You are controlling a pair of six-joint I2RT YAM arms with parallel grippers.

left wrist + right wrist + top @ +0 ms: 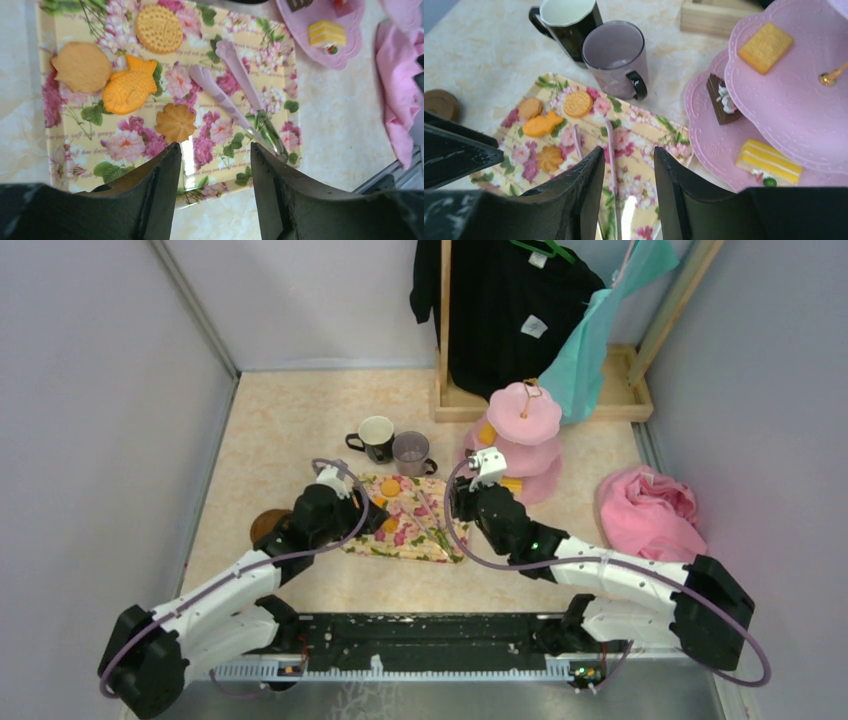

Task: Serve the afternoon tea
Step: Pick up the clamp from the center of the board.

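Observation:
A flower-patterned tray (250, 27) holds snacks: an orange fish (129, 90), a flower cookie (175, 122), a round biscuit (159, 21) and a tan biscuit (81, 66). My left gripper (215, 147) hovers open over the tray's near edge, nothing between its fingers. My right gripper (629, 152) stands open above two pink-handled utensils (610, 145) on the tray. The pink three-tier stand (719, 135) carries a yellow biscuit (766, 46), a chocolate slice (721, 97) and a yellow cake (769, 160). The black mug (566, 22) and smoky mug (616, 55) stand behind the tray. One brown coaster (268, 525) lies at its left.
A wooden rack base (625, 390) with a hanging black shirt (510, 310) and a teal cloth stands at the back. A crumpled pink cloth (648, 512) lies right of the stand. Grey walls close both sides.

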